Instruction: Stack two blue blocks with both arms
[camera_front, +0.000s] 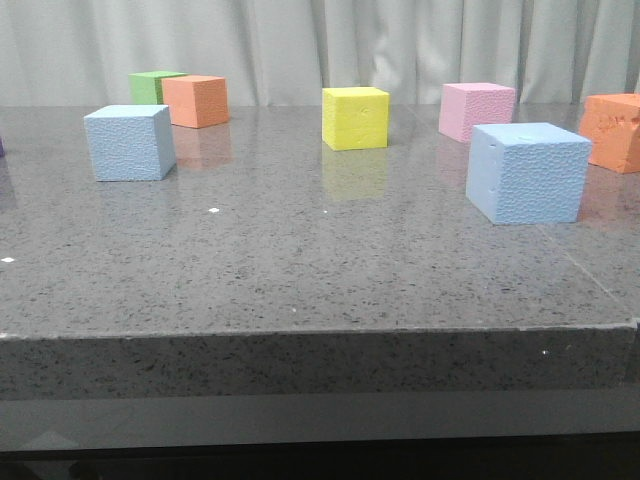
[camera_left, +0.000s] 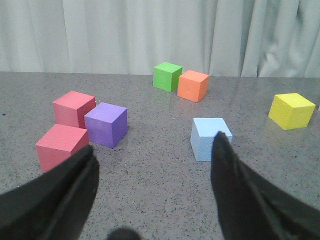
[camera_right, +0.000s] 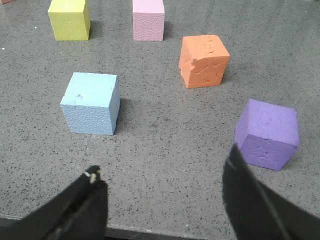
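Watching both claws, I see the left gripper (camera_left: 152, 172) and right gripper (camera_right: 165, 192) spread wide, holding nothing. One blue block (camera_front: 130, 142) sits far left on the table (camera_front: 300, 260), the other blue block (camera_front: 528, 172) well apart at right

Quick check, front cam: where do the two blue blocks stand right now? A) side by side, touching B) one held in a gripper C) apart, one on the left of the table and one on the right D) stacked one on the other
C: in the front view one blue block sits on the left of the table and the other blue block on the right, well apart, neither gripped.
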